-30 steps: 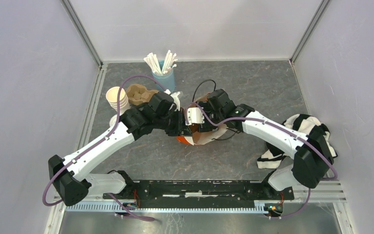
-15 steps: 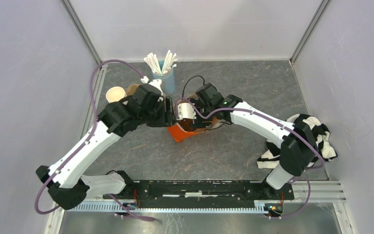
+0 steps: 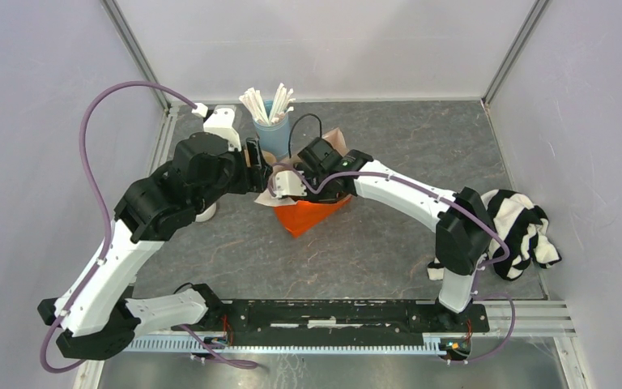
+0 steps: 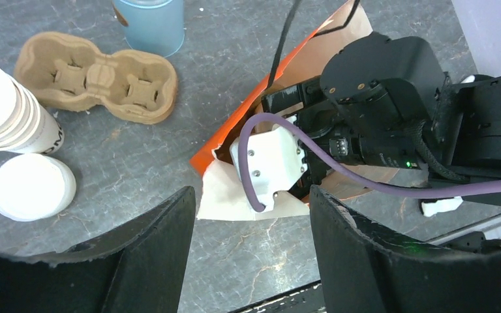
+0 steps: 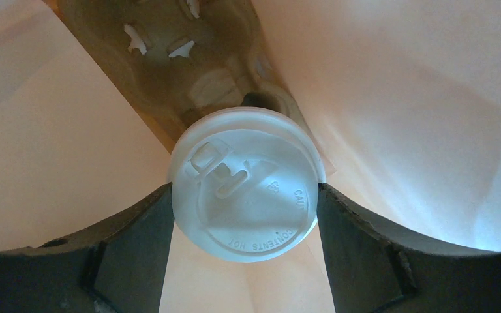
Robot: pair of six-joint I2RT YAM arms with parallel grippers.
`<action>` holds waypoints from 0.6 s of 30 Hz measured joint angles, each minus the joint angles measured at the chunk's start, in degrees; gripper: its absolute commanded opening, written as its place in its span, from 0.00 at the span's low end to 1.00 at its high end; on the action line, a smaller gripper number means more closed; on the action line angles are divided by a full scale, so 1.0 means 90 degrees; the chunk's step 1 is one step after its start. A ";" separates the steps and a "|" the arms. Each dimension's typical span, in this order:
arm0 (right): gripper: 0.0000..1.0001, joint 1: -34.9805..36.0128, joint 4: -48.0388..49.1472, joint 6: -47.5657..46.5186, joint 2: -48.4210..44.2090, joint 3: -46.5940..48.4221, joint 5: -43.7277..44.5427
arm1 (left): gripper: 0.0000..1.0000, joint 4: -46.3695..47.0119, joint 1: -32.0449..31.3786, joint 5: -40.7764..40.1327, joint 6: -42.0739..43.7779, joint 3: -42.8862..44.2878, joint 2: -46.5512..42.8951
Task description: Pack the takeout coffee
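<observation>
**Coffee inside the bag, right fingers on its lid**

Your takeout coffee (image 5: pixel 246 212) is down inside the orange paper bag (image 3: pixel 312 215). It stands upright over the near end of a brown cardboard carrier (image 5: pixel 169 72) that lies in the bottom of the bag. The lid hides whether the cup sits in one of that carrier's wells. Pale bag walls close in on both sides of it.

Your right gripper (image 5: pixel 242 192) reaches in through the bag's mouth. Its dark fingers (image 5: pixel 130 248) meet the white lid on opposite sides, so it is pinching the cup at the rim.

Your left gripper (image 4: pixel 253 195) hangs above the table (image 3: pixel 389 259), just left of the bag's mouth. Its jaws are spread wide with nothing between them. Looking down past them, you see the grey surface and the right wrist buried in the bag.

The bag sits near the middle of the table, just in front of the blue cup of white paper-wrapped straws (image 3: pixel 273 130).

On the left side lie:
- an empty two-well carrier (image 4: pixel 98 78), near the blue cup;
- a stack of lidless cream cups (image 4: pixel 6 114), beside that carrier;
- a round white piece (image 4: pixel 32 186), just beside the stack; you cannot tell from here whether it is loose lids or a lidded cup.

A black-and-white striped cloth (image 3: pixel 522 223) is bunched at the right edge, well apart from the bag.
</observation>
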 measured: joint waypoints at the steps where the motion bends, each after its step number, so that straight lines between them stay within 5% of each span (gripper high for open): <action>1: 0.32 0.0002 -0.0019 0.0012 0.0034 0.0034 0.0022 | 0.71 -0.0010 0.0000 -0.0015 0.0087 0.0049 0.0027; 18: 0.33 -0.0168 0.0396 0.0087 0.0182 0.0032 -0.0355 | 0.71 -0.0066 0.0000 -0.0153 0.0515 0.0226 0.0121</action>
